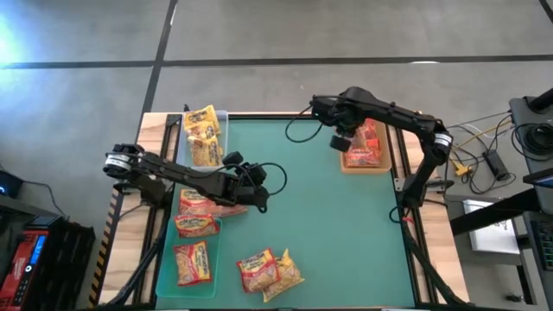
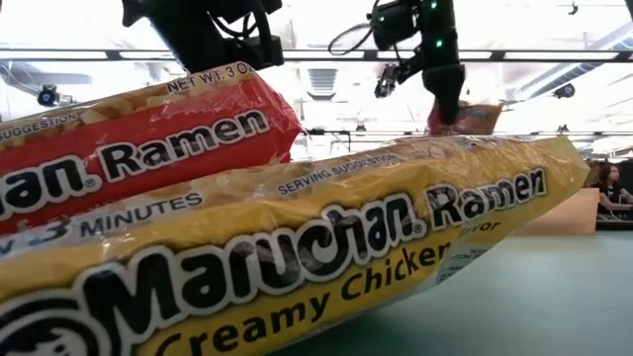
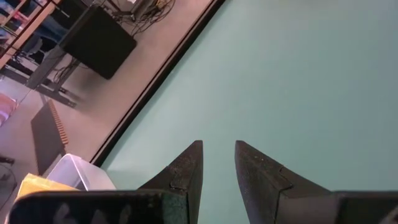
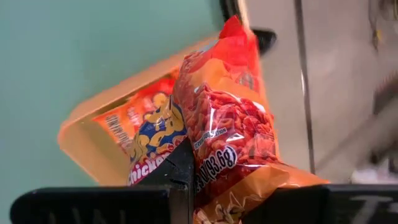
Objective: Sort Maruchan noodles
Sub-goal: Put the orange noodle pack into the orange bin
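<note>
My right gripper (image 1: 346, 145) (image 4: 217, 177) hangs over the tan tray (image 1: 347, 167) (image 4: 81, 143) at the far right, shut on a red-orange Maruchan packet (image 4: 227, 112) (image 2: 463, 119). Another red-orange packet (image 4: 146, 127) lies flat in that tray. My left gripper (image 1: 257, 197) (image 3: 217, 146) hovers over the green mat left of centre, open by a narrow gap with nothing between its fingers. Yellow packets (image 1: 203, 134) lie in a clear tray at the far left. Several packets (image 1: 194, 226) lie on the pale green tray at the near left. Two more (image 1: 270, 271) rest on the mat near the front edge. My right gripper pinches one short end of the red-orange packet (image 4: 214, 168) between its two fingers; the packet itself hides one finger. The fingers come steeply from above. The packet hangs below them over the tan tray, lifted clear of it, as the low view shows.
Close to the low camera a red packet (image 2: 148, 138) and a yellow Creamy Chicken packet (image 2: 297, 257) fill the view. The green mat (image 1: 337, 233) lies bare at its centre and right. Cables and equipment (image 1: 492, 160) sit beyond the table's right edge.
</note>
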